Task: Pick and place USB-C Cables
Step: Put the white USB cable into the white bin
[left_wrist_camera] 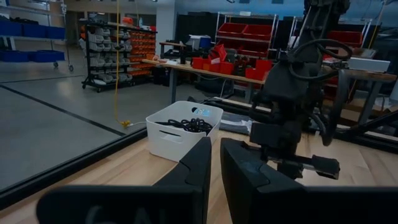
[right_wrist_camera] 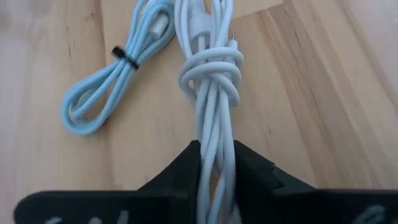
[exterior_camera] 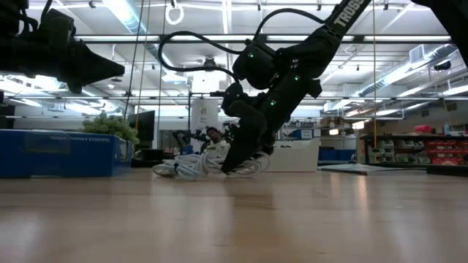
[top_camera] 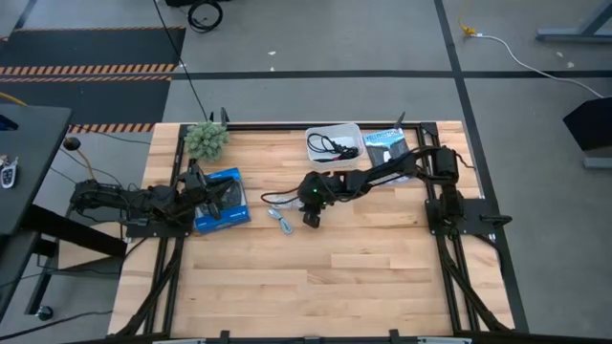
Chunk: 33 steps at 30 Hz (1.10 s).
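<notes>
A white bundled cable (right_wrist_camera: 211, 74), knotted round its middle, lies on the wooden table; it also shows in the high view (top_camera: 277, 198) and the low view (exterior_camera: 186, 168). My right gripper (right_wrist_camera: 216, 152), at the table's middle (top_camera: 302, 199), is shut on it. A pale blue cable (right_wrist_camera: 115, 81) with a black tie lies on the table beside it. Black cables (top_camera: 330, 146) lie in the white tray (top_camera: 356, 134) at the far edge. My left gripper (left_wrist_camera: 214, 168) is shut and empty over the blue box (top_camera: 222, 203) at the left. My right gripper pinches the white cable's looped strands (right_wrist_camera: 214, 134) between its two fingers, a little on the gripper's side of the knot (right_wrist_camera: 211, 78). The fingers slant down from the table's right, in line with the bundle. The rest of the bundle lies on the table (exterior_camera: 186, 168) ahead of the fingers.
A flat black-and-blue packet (top_camera: 387, 146) lies right of the tray. A small green plant (top_camera: 206, 139) stands at the far left corner. The near half of the table (top_camera: 316, 287) is bare wood.
</notes>
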{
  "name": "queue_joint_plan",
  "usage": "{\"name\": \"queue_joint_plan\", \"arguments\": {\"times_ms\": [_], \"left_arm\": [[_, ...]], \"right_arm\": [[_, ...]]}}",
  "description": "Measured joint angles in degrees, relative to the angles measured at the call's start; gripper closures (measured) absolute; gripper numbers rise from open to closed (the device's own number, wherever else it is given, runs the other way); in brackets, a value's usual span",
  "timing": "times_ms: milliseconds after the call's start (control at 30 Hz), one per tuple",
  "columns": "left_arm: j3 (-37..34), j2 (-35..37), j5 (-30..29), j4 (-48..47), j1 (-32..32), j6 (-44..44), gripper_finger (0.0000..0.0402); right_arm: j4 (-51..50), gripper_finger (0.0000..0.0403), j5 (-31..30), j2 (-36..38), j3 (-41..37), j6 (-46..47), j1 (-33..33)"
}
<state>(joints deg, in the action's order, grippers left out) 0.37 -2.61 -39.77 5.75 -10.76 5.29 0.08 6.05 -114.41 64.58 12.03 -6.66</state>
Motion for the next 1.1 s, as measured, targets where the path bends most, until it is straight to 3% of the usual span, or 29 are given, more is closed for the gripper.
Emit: {"name": "queue_joint_plan", "arguments": {"times_ms": [567,867,1100], "left_arm": [[0.01,0.02,0.00,0.01,-0.02,0.01,0.0358],[-0.01,0.02,0.00,-0.01,0.00,0.01,0.0358],[0.00,0.02,0.00,0.00,0.00,0.00,0.0358]], "right_arm": [[-9.56,0.0345,-1.86,11.12,-0.07,-7.70,-3.35],[-19.58,0.0345,-4.81,18.58,-0.07,-12.77,-9.89],[-21.43,0.0345,-3.86,24.47,-0.07,-17.33,-14.87]]}}
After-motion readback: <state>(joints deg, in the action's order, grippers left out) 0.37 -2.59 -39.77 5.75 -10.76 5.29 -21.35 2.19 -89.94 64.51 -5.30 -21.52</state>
